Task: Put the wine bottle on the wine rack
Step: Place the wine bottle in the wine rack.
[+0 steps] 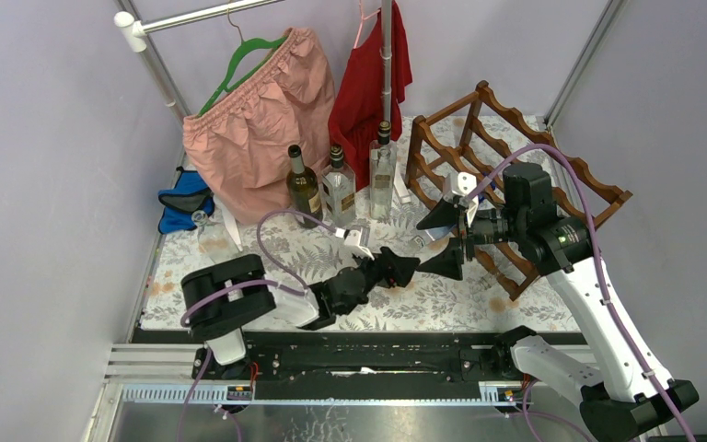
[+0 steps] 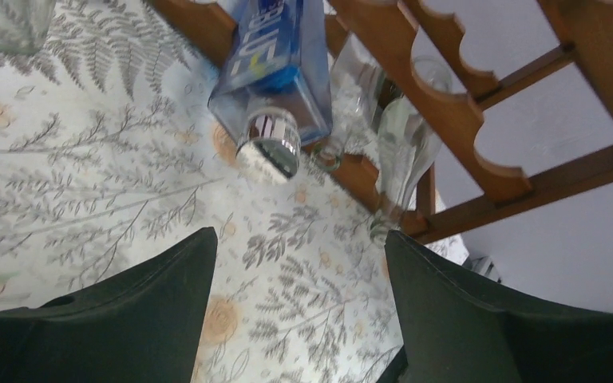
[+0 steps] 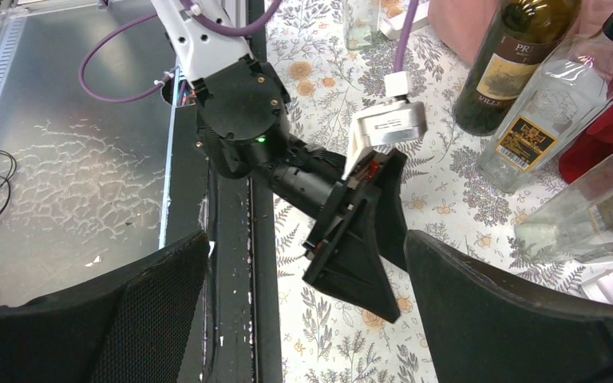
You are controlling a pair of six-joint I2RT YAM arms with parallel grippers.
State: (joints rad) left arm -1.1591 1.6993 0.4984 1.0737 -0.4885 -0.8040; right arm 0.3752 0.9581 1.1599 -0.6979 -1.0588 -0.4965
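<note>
1. The wine bottle (image 1: 304, 189) is standing upright on the tabletop (image 1: 479, 304) near the middle of its far edge. It is not yet on the wine rack (image 2: 575, 171), which is occupying the far right corner.
2. The left arm (image 1: 239, 299) is reaching toward the rack's foot. The left jaws are standing apart with nothing between them. The right jaws, on the right arm (image 1: 589, 276), are spread wide and are also holding nothing.
3. Risk: the right jaws are hanging above the left jaws. In my judgement, any careless swing is going to bring them into collision.
4. Risk: two clear bottles (image 1: 338, 193) are standing just beside the wine bottle. A wide approach is likely to topple one of them.
5. Risk: a blue bottle (image 2: 275, 56) and clear glass (image 2: 403, 152) are already lying in the rack's lowest tier. Loading there is liable to knock them, so a free cradle is needed.
6. Risk: smooth round glass may be slipping or rotating in a loose grip.
7. Writing: the wine bottle's cream label is showing "PR…" and "VILLE…", both cut off. The blue bottle is carrying large white letters, possibly "BLUE", though I cannot confirm this. A black and gold label (image 3: 527, 140) is too small to read.
</note>
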